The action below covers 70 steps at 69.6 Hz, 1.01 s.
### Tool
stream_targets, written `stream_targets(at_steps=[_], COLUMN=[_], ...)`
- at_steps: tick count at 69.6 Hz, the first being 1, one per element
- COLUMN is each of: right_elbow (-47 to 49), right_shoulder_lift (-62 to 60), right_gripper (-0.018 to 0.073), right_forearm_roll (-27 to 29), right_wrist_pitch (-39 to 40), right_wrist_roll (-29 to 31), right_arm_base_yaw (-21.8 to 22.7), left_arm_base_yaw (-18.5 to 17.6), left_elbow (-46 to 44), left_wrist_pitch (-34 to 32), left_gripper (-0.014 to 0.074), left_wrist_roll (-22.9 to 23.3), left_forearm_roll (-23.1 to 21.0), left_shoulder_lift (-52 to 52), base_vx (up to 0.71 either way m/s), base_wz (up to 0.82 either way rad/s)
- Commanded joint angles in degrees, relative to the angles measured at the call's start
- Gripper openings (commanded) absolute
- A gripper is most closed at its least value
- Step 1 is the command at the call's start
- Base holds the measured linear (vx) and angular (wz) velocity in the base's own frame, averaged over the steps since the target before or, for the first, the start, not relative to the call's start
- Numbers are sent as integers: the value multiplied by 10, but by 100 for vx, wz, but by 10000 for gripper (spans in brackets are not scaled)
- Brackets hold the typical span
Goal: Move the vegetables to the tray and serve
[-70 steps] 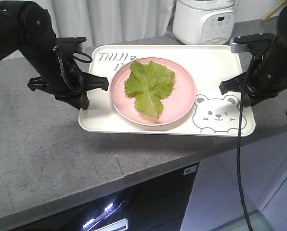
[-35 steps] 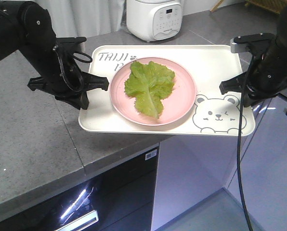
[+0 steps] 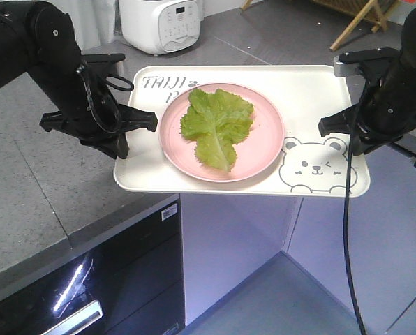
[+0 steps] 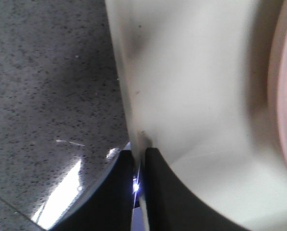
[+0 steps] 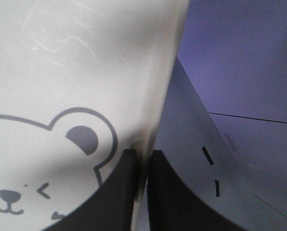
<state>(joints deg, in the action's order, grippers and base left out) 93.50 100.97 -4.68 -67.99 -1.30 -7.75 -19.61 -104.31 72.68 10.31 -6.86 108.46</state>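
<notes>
The cream-white tray [image 3: 313, 94] is held level in the air between both arms, partly past the counter's edge. A green lettuce leaf, the vegetables [image 3: 217, 122], lies on a round pink plate [image 3: 264, 150] in the tray's middle. My left gripper [image 3: 128, 129] is shut on the tray's left rim [image 4: 129, 96]; its dark fingers pinch the thin edge in the left wrist view. On the opposite side my right gripper [image 3: 349, 132] is shut on the right rim [image 5: 160, 86], beside the printed bear [image 3: 314, 166].
A grey speckled counter [image 3: 33, 202] lies at lower left, with a black appliance front [image 3: 89, 293] beneath it. A white rice cooker [image 3: 162, 21] stands behind. Wooden chair legs [image 3: 365, 21] show at top right. Open floor lies below the tray's right part.
The whole scene behind has slid left: the counter and rice cooker moved leftwards. The tray, held the same way by both grippers, now hangs partly over open floor.
</notes>
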Motion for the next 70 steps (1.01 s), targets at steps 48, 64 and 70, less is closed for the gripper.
stream_targets(at_steps=[48, 64, 70], right_elbow=[15, 15, 15], right_shoulder_lift=[-31, -31, -31], right_gripper=[-8, -8, -8], right_forearm_roll=[-12, -12, -12], right_wrist_pitch=[23, 23, 23], right_wrist_roll=[24, 24, 24], right_arm_base_yaw=[-2, -2, -2], left_arm_base_yaw=[-6, -6, -6], left_elbow=[-22, -22, -22], left_wrist_pitch=[-5, -5, -5], left_gripper=[-8, -8, -8], left_wrist_roll=[-15, -15, -15], left_forearm_roll=[-23, -23, -23], left_shoulder_lift=[-40, -40, -40], base_vx=[-7, -5, -5], base_wz=[-27, -21, -19])
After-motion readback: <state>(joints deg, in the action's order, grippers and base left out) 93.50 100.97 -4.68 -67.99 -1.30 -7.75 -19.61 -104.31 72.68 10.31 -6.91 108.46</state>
